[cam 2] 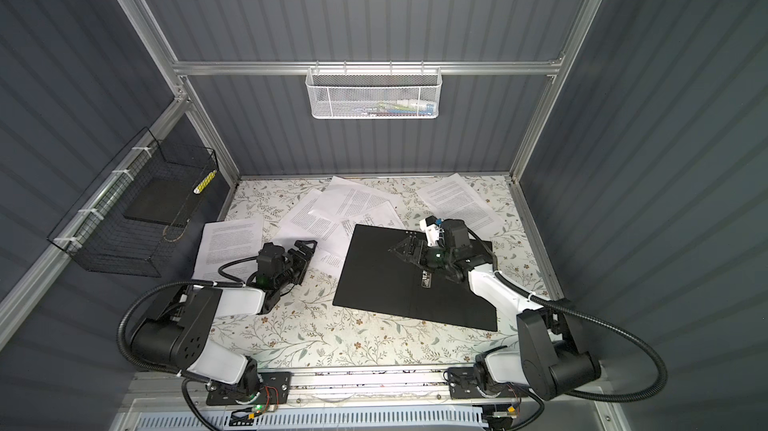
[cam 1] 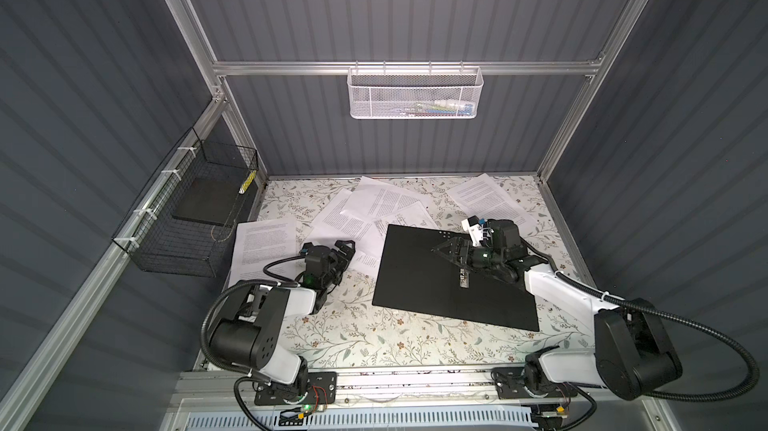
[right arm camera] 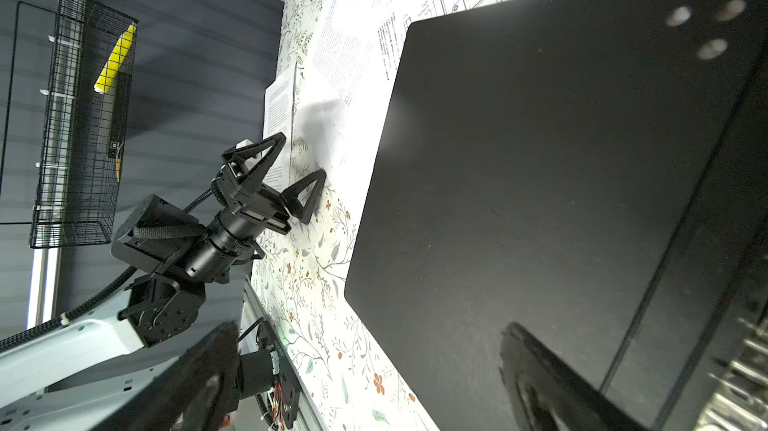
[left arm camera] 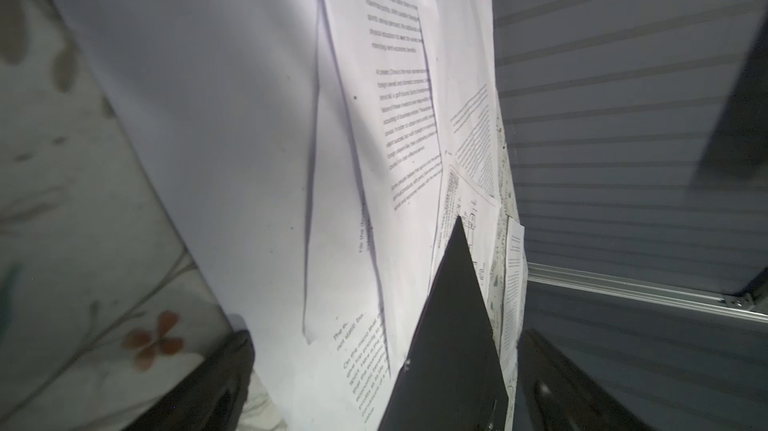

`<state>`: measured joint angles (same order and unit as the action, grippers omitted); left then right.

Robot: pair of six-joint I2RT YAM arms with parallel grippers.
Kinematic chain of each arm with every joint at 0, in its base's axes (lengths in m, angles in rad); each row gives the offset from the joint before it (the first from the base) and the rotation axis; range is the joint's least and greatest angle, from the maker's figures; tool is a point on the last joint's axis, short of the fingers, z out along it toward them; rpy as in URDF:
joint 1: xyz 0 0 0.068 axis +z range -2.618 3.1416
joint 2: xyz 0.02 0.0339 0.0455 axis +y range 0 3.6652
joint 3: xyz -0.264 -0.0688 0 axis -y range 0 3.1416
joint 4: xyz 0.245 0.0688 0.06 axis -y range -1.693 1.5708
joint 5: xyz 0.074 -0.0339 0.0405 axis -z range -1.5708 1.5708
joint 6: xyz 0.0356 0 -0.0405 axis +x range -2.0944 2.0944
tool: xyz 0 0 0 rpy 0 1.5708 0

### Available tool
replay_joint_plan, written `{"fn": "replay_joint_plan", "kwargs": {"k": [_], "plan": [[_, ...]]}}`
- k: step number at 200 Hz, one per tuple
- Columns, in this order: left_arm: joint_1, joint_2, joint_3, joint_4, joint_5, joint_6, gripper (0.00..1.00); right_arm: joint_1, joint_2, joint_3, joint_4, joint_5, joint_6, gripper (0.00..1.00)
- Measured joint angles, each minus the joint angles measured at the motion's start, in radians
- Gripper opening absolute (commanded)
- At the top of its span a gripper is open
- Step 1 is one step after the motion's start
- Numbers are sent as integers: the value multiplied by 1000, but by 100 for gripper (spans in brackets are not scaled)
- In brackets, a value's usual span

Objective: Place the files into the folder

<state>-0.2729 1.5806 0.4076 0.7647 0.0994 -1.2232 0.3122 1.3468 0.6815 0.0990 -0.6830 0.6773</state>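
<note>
Both top views — one folder (cam 1: 436, 300) open, roughly six files (cam 1: 266, 242) — left pincer (cam 1: 347, 247), right pincer (cam 1: 446, 255) both released

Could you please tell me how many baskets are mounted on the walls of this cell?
2. A white mesh basket hangs from the rail on the back wall; a black wire basket is tied to the rail along the left wall. None seems hidden.

The folder (cam 1: 415, 283) is laid open on the surface (cam 1: 353, 341), right of centre; the files (cam 1: 386, 204) are scattered behind and left of it.
</note>
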Motion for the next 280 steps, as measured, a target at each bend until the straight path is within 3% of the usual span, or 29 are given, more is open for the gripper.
{"fn": "replay_joint_plan", "kwargs": {"k": [43,100,139,171,217,280], "plan": [[0,126,22,188,21,0,99,0,5,0,8,-11,3,99],[0,200,88,218,48,51,97,0,40,0,30,-29,21,99],[2,264,175,185,86,93,85,0,53,0,43,-36,29,99],[2,274,230,101,93,126,66,0,57,0,53,-40,30,99],[2,296,303,53,128,166,57,0,82,0,71,-51,39,99],[8,326,400,-117,100,167,66,-2,85,0,74,-55,43,99]]}}
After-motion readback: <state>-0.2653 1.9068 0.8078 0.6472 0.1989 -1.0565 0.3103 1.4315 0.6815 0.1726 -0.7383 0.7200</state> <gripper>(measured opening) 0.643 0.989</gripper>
